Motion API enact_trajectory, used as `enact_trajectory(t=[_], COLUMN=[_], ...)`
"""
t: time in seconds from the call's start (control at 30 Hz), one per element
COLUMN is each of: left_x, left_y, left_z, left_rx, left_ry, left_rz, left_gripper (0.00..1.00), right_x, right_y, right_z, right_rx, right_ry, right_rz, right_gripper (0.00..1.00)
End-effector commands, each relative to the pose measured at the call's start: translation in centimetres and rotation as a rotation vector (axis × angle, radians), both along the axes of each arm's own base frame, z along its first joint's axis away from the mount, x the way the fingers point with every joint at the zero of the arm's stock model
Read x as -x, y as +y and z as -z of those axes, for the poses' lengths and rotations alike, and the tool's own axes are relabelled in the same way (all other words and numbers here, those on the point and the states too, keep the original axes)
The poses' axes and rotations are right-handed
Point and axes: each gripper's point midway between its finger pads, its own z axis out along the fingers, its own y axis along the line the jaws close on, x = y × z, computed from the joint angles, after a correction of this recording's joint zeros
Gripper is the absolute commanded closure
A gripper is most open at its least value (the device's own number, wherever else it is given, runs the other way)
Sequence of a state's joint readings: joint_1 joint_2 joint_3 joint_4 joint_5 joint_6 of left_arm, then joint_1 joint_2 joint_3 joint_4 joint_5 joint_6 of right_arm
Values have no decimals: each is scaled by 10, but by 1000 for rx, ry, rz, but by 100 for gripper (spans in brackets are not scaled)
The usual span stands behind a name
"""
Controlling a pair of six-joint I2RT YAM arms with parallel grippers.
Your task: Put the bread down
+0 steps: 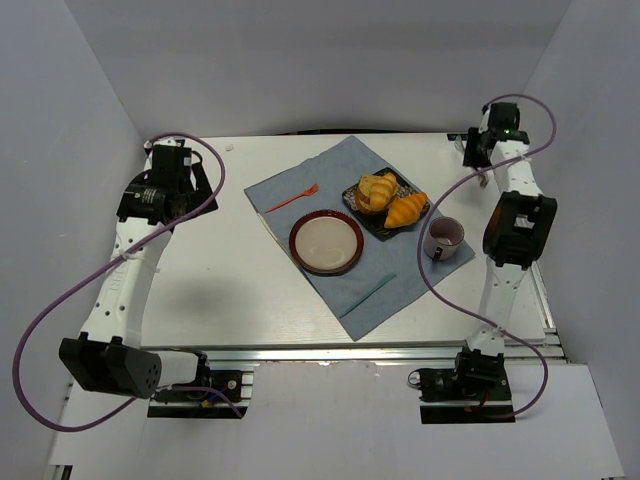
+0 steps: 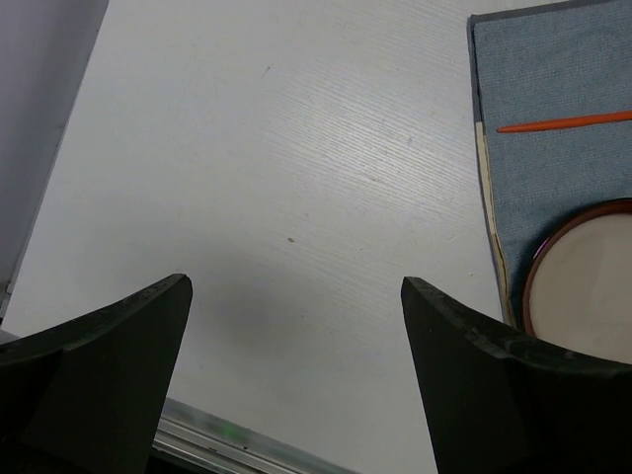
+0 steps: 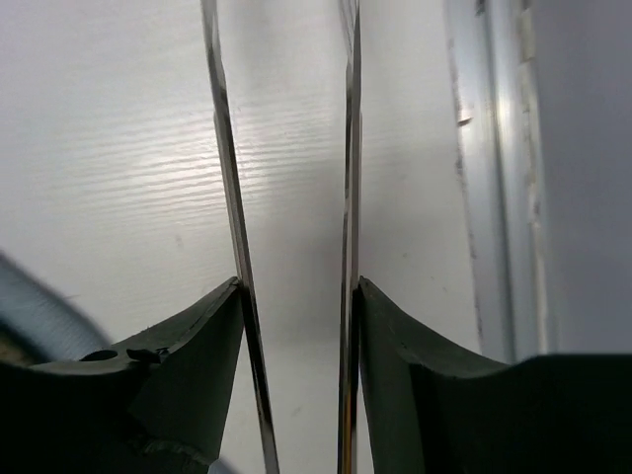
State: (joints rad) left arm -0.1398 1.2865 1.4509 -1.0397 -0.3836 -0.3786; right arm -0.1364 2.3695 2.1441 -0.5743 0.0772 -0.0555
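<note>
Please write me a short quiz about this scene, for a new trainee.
1. True or false: the round plate is empty.
2. Where does the orange-brown croissant lie? A) on the dark tray B) in the mug C) on the bare table
3. What stands between the fingers of the right gripper?
Key: 1 true; 2 A; 3 two thin metal strips.
</note>
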Motion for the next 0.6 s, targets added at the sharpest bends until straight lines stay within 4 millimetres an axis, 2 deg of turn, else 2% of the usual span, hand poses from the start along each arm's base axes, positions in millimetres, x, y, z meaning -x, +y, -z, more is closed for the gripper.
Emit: enact_trajectory(t=[0.0, 0.03, 0.1, 0.13, 0.2, 0.27, 0.33, 0.43, 0.5, 0.53, 0.57], left_x=[-3, -3, -2, 0, 6, 10, 13, 18, 21, 22, 23], left_y=[-2, -3, -4, -5, -5, -8, -9, -9, -12, -13, -15], left_z=[-35, -36, -44, -46, -53, -56, -58, -61, -64, -65, -65], left_rx=[26, 31, 45, 50, 60, 79, 91, 99, 117, 123, 136], left_ry=[-127, -136, -168, -174, -200, -223, -233, -248, -262, -266, -266], left_rz=[-2, 3, 5, 9, 12, 22, 27, 22, 32, 35, 38], left_gripper=[2, 2, 2, 2, 2, 2, 2, 2, 2, 2, 2], right_x=[9, 19, 35, 44, 59, 77, 87, 104, 117, 121, 131], right_y=[4, 9, 23, 29, 40, 55, 64, 92, 121, 128, 150], right_z=[-156, -181, -183, -200, -204, -223, -233, -245, -249, -246, -246], right_rx=[-6, -23, -55, -58, -64, -73, -93, -178, -213, -229, -287], right_ry=[-276, -314, -295, -319, -289, -291, -298, -295, -279, -264, -247], right_rz=[26, 23, 5, -10, -25, -43, -35, -28, -40, -24, -4], right_gripper=[46, 46, 45, 45, 45, 44, 44, 44, 44, 44, 44])
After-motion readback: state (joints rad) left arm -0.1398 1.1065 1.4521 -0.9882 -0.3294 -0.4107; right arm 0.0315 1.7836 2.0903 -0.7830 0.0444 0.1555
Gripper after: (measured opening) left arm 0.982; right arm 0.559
